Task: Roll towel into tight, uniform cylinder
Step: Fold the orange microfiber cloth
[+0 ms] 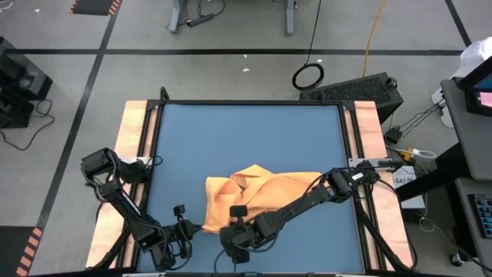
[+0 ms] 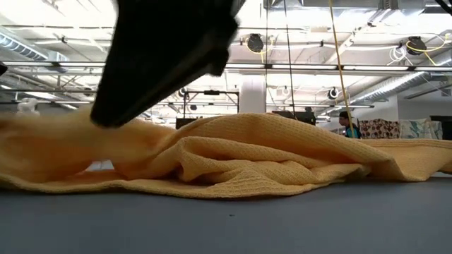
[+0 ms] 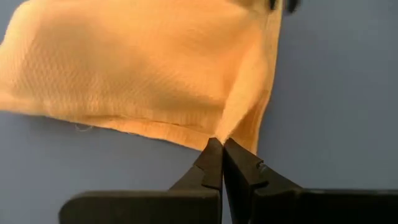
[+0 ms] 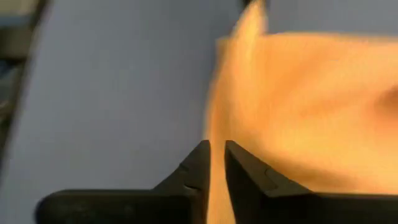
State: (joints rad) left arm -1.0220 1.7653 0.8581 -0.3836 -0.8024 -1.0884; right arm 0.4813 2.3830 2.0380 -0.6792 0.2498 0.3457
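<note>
I find the towel lying crumpled on the blue bench, in the half nearest the arm bases and a little toward the right arm's side. It is not rolled: from above I see a bunched, roughly triangular heap with a folded peak at its far edge. In the low view the cloth lies in loose ridges and folds, with its near hem flat on the bench surface.

The left tool sits low at the near edge of the bench, just beside the towel's near-left corner. Through its wrist camera I see its fingers pressed together, their tips touching the corner of the towel's hem; I cannot tell whether any cloth is pinched between them.

The right tool sits over the towel's near edge, with the right arm reaching across the cloth from the right. In its wrist view the fingers stand a narrow gap apart, with a strip of towel edge running between them. I cannot tell whether they grip it.

The far half of the bench is bare blue surface, and open strips remain on either side of the towel. The two tools stand near each other along the near edge.
</note>
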